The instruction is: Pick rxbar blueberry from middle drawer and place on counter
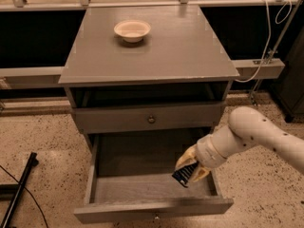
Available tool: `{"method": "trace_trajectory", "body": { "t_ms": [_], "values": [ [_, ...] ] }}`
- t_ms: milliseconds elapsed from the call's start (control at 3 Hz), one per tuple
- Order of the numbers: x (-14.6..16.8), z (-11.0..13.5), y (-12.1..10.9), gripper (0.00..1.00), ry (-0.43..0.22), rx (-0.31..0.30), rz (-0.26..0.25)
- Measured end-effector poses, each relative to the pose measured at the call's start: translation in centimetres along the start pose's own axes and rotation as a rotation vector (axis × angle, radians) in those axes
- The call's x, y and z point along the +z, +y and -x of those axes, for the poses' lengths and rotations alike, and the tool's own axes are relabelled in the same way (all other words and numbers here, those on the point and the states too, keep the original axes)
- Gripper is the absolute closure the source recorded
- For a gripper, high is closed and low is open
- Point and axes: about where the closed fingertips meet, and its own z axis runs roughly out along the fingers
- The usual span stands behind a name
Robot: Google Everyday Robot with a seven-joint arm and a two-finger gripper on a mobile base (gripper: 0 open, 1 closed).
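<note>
The grey cabinet's middle drawer is pulled open at the bottom of the camera view, its grey floor bare. My gripper is above the drawer's right side, shut on the rxbar blueberry, a dark navy bar with white lettering that hangs tilted between the yellowish fingers, lifted off the drawer floor. My white arm comes in from the right. The counter is the flat grey top of the cabinet, above and behind the gripper.
A cream bowl stands on the counter's back left. The upper drawer front with a brass knob is closed above the open drawer. A black pole lies on the speckled floor at left. A white cable hangs at right.
</note>
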Motion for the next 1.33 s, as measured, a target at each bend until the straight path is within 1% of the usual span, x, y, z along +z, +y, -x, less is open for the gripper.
{"method": "trace_trajectory", "body": {
  "t_ms": [333,667,1000,1333],
  "values": [
    [-6.4,2.6,-3.4,1.0,0.121,-0.043,-0.044],
    [-12.6,5.8,-10.1,1.0,0.267,-0.107,-0.098],
    [-17.4,7.1,-17.5,1.0,0.385,-0.135,-0.176],
    [-20.2,5.7,-23.9,1.0,0.479,-0.105,-0.227]
  ]
}}
